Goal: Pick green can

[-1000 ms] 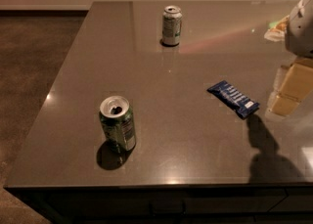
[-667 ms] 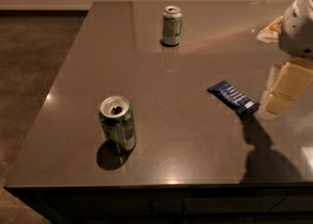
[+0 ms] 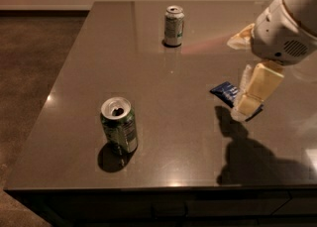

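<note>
The end effector (image 3: 246, 106) has swung left since a second ago, from the right edge of the scene to a spot over the right end of a blue snack packet (image 3: 225, 91) — both cans and the packet lie where they were. The cream-coloured end effector points down below the arm's white housing (image 3: 282, 35) at the right of the dark tabletop (image 3: 163, 72), its tip covering part of the packet in this view. It is fully open, and it grips nothing that can be seen. Its shadow (image 3: 247, 156) falls on the tabletop just nearer the camera. The green can (image 3: 119, 125) stands upright near the near-left corner of the tabletop, its silver top and dark opening facing up, well apart from the end effector. A paler silver-white can (image 3: 174, 26) stands upright at the far side, near the middle — well apart from both. Brown carpet (image 3: 34, 62) lies left of the tabletop.
</note>
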`<state>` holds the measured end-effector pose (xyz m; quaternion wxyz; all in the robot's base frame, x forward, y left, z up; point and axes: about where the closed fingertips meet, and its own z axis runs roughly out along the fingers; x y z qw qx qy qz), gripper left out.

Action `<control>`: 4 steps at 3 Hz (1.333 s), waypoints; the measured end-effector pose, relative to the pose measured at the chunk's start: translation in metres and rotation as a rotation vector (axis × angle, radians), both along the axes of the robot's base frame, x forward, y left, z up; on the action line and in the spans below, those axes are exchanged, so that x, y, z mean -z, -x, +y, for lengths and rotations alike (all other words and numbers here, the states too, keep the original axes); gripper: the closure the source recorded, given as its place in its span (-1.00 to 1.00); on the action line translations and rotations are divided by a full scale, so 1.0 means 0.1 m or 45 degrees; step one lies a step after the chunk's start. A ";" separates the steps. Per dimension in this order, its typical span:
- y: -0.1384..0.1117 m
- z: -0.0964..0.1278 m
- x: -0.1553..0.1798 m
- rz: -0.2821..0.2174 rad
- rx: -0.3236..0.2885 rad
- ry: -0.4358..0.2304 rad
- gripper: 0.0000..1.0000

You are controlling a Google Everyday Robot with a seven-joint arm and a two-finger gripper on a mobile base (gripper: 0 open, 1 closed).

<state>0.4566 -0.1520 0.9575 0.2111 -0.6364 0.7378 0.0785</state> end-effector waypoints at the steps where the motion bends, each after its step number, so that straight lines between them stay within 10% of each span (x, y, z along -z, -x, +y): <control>1: -0.01 0.29 0.03 0.017 -0.073 -0.085 -1.00; 4: 0.09 1.15 0.26 0.071 -0.307 -0.302 -1.00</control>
